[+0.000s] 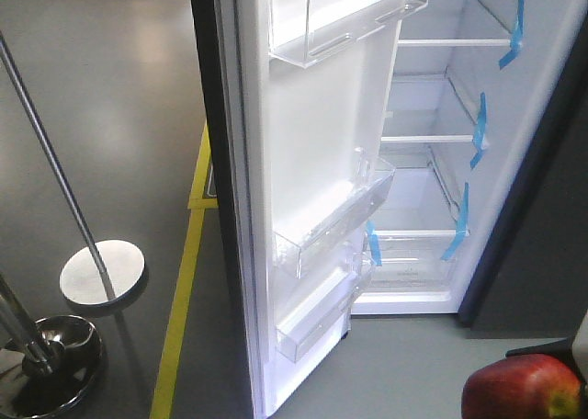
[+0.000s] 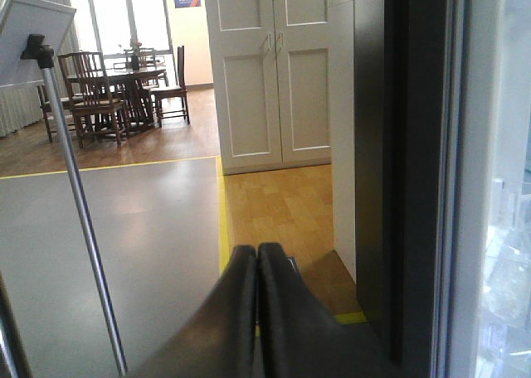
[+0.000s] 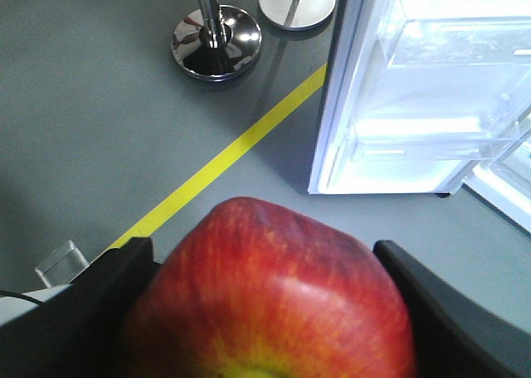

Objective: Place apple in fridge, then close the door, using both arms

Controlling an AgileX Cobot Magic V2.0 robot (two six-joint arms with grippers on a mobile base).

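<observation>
My right gripper [image 3: 264, 266] is shut on the red and yellow apple [image 3: 274, 299], its black fingers [image 3: 108, 291] on both sides. The apple also shows at the bottom right of the front view [image 1: 522, 389], in front of the fridge and low. The fridge [image 1: 441, 152] stands open, with white shelves and blue tape strips. Its door [image 1: 303, 189] is swung wide towards me, white lining and clear bins facing right. My left gripper [image 2: 257, 254] is shut and empty, beside the door's dark outer edge [image 2: 398, 171].
A thin silver pole with a round base [image 1: 101, 272] and a chrome base [image 1: 46, 359] stand on the grey floor to the left. A yellow floor line [image 1: 184, 300] runs beside the door. White cupboards [image 2: 270, 71] and a dining table with chairs [image 2: 116, 96] are behind.
</observation>
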